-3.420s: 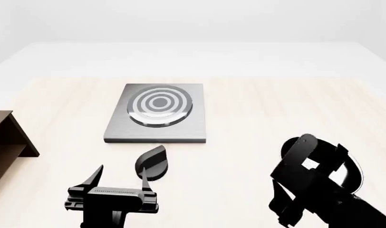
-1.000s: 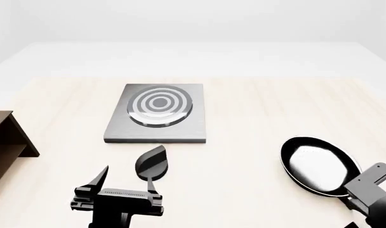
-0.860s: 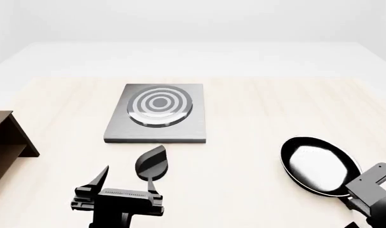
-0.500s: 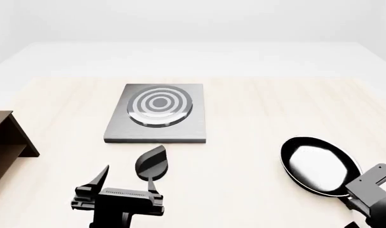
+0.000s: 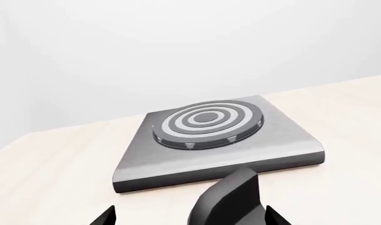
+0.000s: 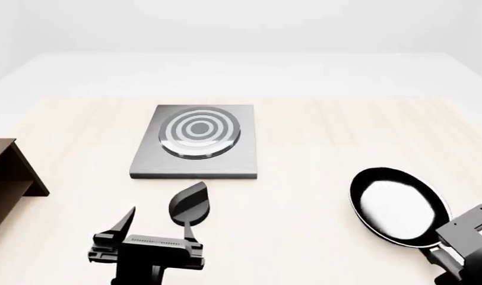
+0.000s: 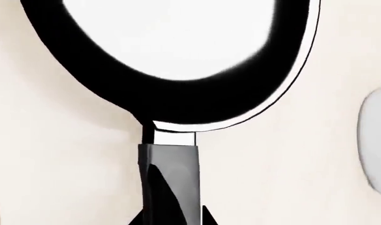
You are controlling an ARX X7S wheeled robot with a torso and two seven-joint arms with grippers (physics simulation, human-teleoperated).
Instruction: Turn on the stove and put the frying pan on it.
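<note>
Head view: right claw [image 6: 463, 252] clamps the frying pan [image 6: 399, 205] handle; left claw [image 6: 152, 231] spread, empty, stove [image 6: 198, 142] beyond.

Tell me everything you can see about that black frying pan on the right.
The frying pan is round and shallow, with a black rim and a glossy inside that reflects almost white. It sits flat on the pale wooden table, to the right of the stove and well apart from it. Its long black handle points back toward the robot, and the right gripper is clamped on that handle.
</note>
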